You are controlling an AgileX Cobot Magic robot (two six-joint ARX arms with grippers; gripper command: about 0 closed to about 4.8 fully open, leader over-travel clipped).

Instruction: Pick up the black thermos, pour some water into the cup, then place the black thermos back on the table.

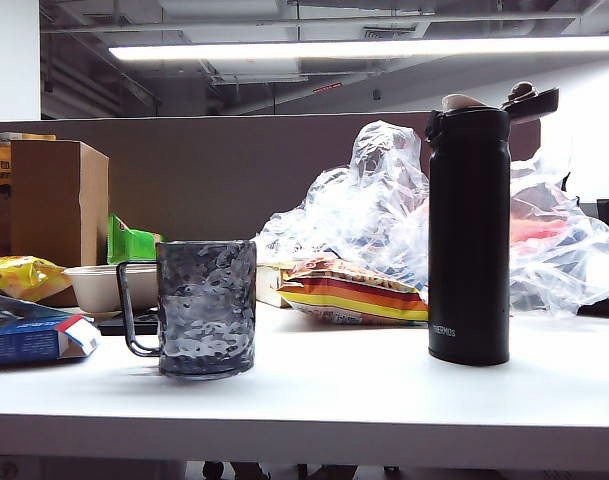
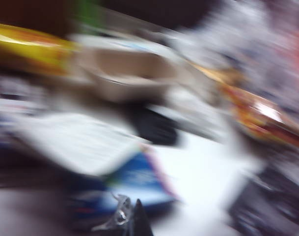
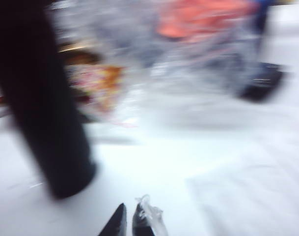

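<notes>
Black thermos (image 1: 469, 235) upright on the white table (image 1: 384, 390), lid flipped open, untouched by either gripper.

The thermos looks rigid, smooth, probably slippery and weighty with water; mid-body seems the safest hold; it stands near the right gripper (image 3: 128, 221), ahead and to one side, whose fingers sit almost pressed together, empty; the left gripper (image 2: 134, 219), nearly closed with a wisp of clear plastic at its fingers, hangs over a blue box (image 2: 134, 182); the cup (image 1: 206, 307) stands well apart from the thermos; crinkled plastic bags (image 1: 384, 200) and a snack packet (image 1: 349, 295) crowd behind it.
</notes>
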